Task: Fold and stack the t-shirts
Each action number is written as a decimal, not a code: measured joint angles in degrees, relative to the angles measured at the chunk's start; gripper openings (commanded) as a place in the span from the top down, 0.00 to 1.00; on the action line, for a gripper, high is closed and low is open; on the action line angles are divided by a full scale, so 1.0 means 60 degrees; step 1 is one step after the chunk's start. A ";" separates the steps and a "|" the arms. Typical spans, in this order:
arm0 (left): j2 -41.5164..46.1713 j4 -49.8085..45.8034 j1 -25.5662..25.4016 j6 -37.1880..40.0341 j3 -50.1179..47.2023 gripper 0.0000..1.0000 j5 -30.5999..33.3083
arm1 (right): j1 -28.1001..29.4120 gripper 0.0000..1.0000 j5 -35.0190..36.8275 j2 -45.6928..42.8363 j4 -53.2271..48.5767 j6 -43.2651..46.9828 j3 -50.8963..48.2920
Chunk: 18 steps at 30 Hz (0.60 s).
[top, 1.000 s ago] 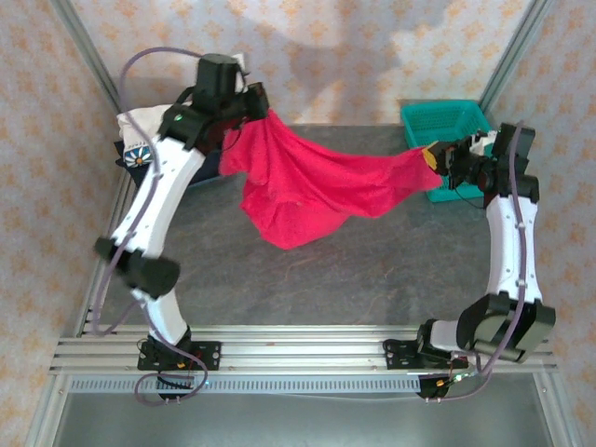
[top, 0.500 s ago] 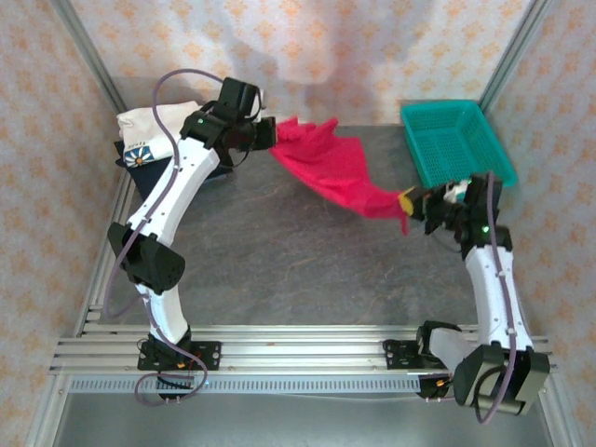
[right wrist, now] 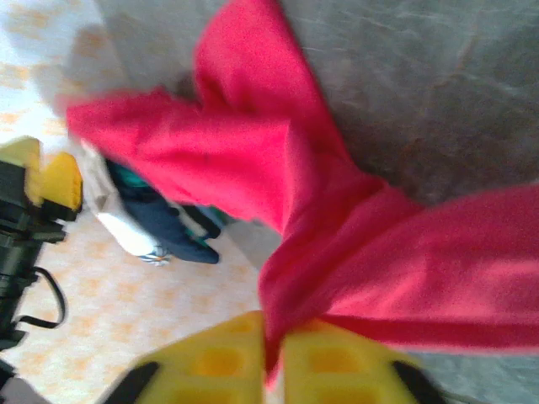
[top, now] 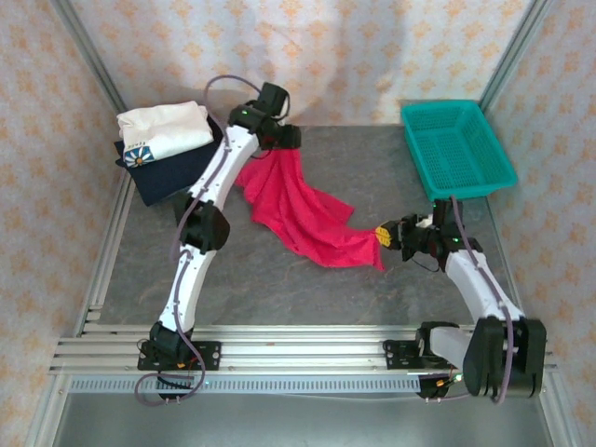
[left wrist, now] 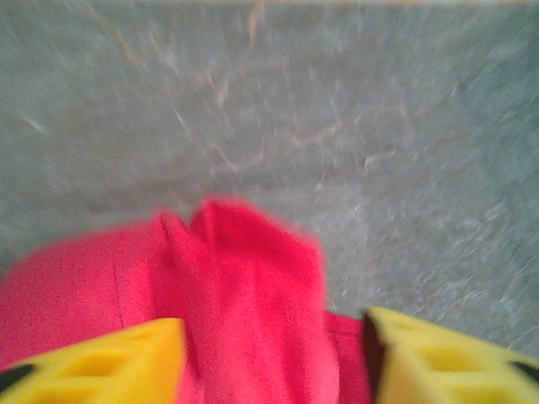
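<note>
Lowering the red t-shirt (top: 298, 209) to the table (top: 279, 289) is the change. A second ago it hung stretched in the air between my arms. Now it lies on the grey surface as a crumpled diagonal band, running from my left pincer (top: 282, 140) at the far side to my right pincer (top: 385, 235) at the middle right. I judge that the shirt is down but bunched, not spread flat, so folding has not begun. The white t-shirt (top: 163, 126) and navy t-shirt (top: 177, 169) wait stacked in the far left corner, with the teal basket (top: 456, 149) far right.

From above, my pincers are too small to read. My left wrist view shows the yellow fingers (left wrist: 93, 362) of the left pincer (left wrist: 274, 345) spread wide, with a ridge of red cloth lying loose between them. My right wrist view shows the right pincer (right wrist: 274, 341) nearly pressed together, pinching an edge of the red cloth. The cloth fans away from that pincer in thick folds.
</note>
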State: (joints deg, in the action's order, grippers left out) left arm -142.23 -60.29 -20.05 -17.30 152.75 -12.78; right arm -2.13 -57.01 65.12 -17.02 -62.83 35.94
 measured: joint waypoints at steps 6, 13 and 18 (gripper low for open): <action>0.0892 -0.0189 -0.0477 -0.0557 -0.2095 0.00 0.0321 | 0.0670 0.36 0.0729 0.1468 -0.1198 0.1104 0.0743; 0.6717 0.0841 -0.0659 -0.1865 -0.8531 0.02 0.0215 | 0.0670 0.31 0.2572 0.2539 -0.3191 0.3810 0.3530; 0.8837 0.2430 -0.0933 -0.3370 -1.1723 0.21 -0.0816 | 0.0667 0.24 0.3275 0.3708 -0.3727 0.5512 0.4903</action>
State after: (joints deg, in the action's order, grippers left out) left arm -89.21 -45.71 -25.65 -37.52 82.41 -17.67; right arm 1.87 -37.36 87.37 -39.38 -29.76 65.36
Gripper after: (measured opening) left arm 0.853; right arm 0.737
